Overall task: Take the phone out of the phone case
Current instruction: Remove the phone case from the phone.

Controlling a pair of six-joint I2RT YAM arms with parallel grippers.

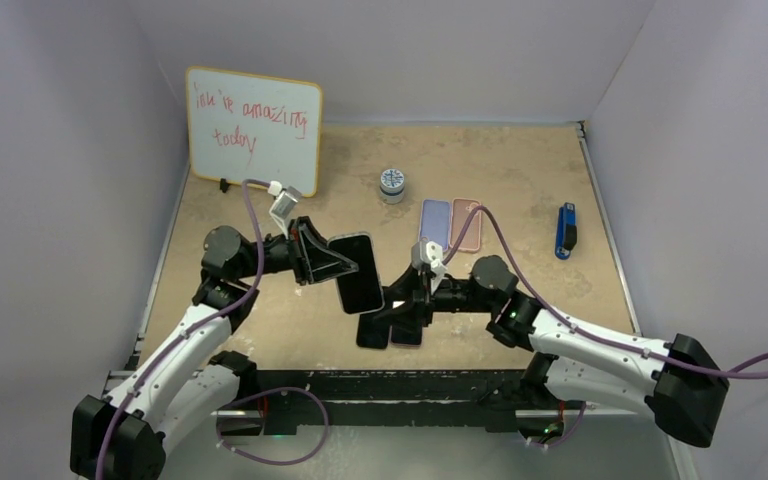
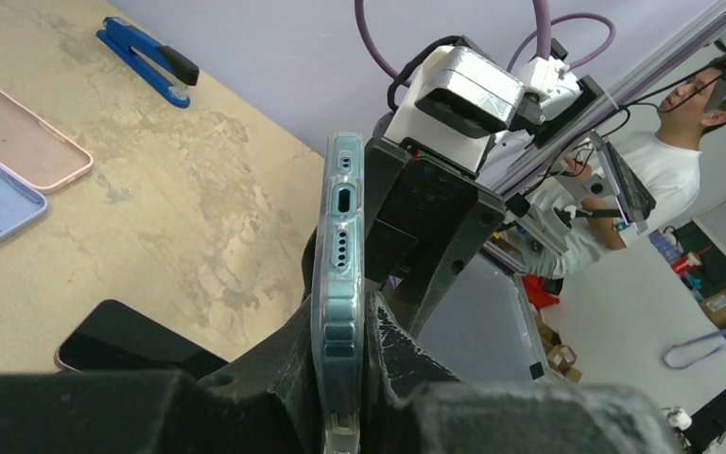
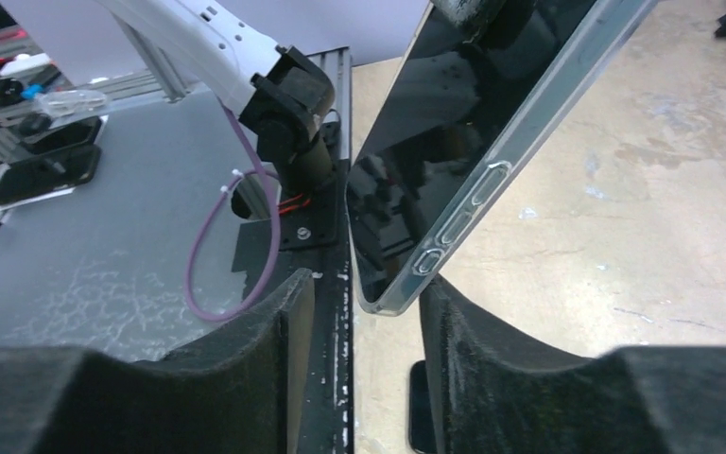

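Note:
A phone in a clear case (image 1: 357, 272) is held off the table, screen towards the top camera. My left gripper (image 1: 343, 264) is shut on it. In the left wrist view the cased phone (image 2: 341, 246) stands edge-on, pinched between my left gripper's (image 2: 342, 340) two fingers. My right gripper (image 1: 401, 303) is open at the phone's lower corner. In the right wrist view the case's clear corner with its side buttons (image 3: 454, 222) sits in the gap of my right gripper (image 3: 369, 312), close against the right finger (image 3: 477, 345) and apart from the left one.
Two dark phones (image 1: 388, 332) lie on the table under the right gripper. A lilac case (image 1: 434, 222) and a pink case (image 1: 467, 224) lie further back, a blue stapler (image 1: 565, 230) to the right, a small round tin (image 1: 392, 184) and a whiteboard (image 1: 252, 128) behind.

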